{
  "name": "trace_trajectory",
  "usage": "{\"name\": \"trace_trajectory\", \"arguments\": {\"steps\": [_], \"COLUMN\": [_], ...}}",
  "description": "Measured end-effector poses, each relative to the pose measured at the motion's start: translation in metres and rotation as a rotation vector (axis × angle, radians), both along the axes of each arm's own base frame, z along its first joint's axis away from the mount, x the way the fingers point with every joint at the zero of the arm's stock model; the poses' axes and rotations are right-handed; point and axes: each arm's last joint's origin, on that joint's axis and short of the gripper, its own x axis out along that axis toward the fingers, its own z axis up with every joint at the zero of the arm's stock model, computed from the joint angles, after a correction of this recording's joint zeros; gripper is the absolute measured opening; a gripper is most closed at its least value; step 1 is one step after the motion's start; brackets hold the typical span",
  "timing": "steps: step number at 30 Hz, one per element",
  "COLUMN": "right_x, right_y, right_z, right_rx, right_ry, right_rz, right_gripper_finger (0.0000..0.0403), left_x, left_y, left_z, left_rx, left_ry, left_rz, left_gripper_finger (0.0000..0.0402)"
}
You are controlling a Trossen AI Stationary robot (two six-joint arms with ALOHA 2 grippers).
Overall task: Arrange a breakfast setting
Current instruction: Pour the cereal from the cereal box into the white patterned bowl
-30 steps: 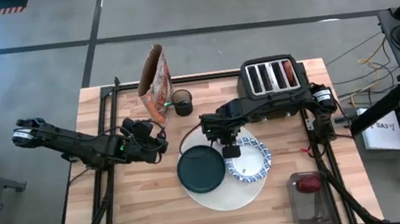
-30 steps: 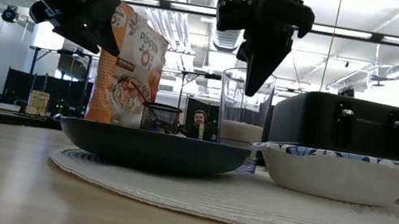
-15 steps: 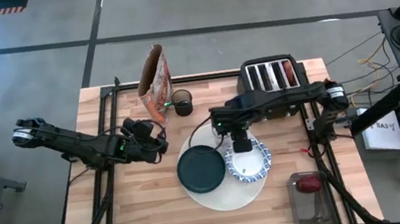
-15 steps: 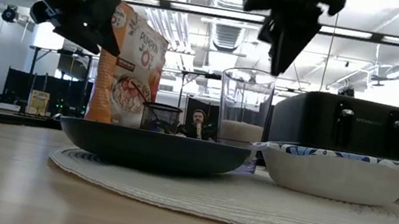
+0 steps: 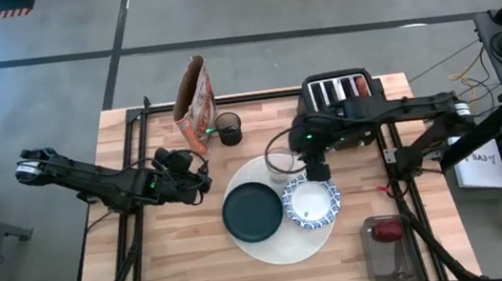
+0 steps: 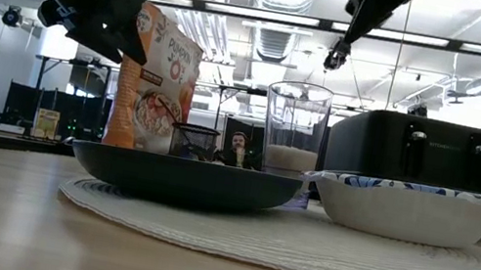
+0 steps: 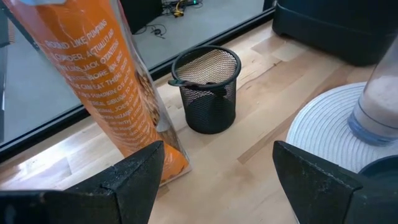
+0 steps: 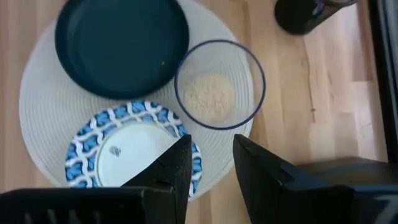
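The wooden surface [image 5: 179,255] carries the toaster [image 5: 342,99] at its far edge. The white mat [image 5: 279,247] lies at centre. On the mat, the plate [image 5: 251,210] sits beside the bowl [image 5: 312,203], with the glass [image 5: 280,164] just behind them. The apple [image 5: 388,230] rests in a clear bin [image 5: 391,250] near the right corner. The left gripper [image 5: 200,177] hovers near the orange bag [image 5: 195,104], fingers [image 7: 134,180] wide open. The right gripper [image 5: 316,171] hangs above the bowl's far edge, fingers [image 8: 171,163] parted and empty.
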Motion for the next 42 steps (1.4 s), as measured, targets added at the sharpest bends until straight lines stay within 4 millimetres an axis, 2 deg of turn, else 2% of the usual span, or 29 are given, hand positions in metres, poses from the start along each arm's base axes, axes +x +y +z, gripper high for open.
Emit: {"name": "trace_trajectory", "arguments": {"steps": [11,19,27,38,42], "right_x": [-0.059,-0.095,-0.115,-0.132,-0.138], "right_y": [0.002,0.003,0.004,0.003,0.004], "right_z": [-0.038,-0.055,-0.084,-0.127,-0.136], "right_rx": [0.07,0.131,0.148,0.13,0.134], "right_ry": [-0.119,-0.303,-0.427,-0.437,-0.489], "right_rz": [-0.117,-0.187,-0.192,-0.209,-0.205], "right_gripper_finger": [0.011,0.01,0.0101,0.0093,0.0094], "left_x": [-0.001,-0.001,-0.001,-0.001,-0.001], "left_y": [0.0,0.0,0.0,0.001,0.001], "left_z": [0.0,0.0,0.0,0.001,0.001], "left_rx": [0.002,0.002,0.009,0.02,0.016], "left_ry": [0.007,0.007,0.005,-0.017,-0.022], "left_rz": [0.0,0.0,0.005,0.029,0.032], "left_gripper_finger": [0.0283,0.0283,0.0283,0.0283,0.0283]}}
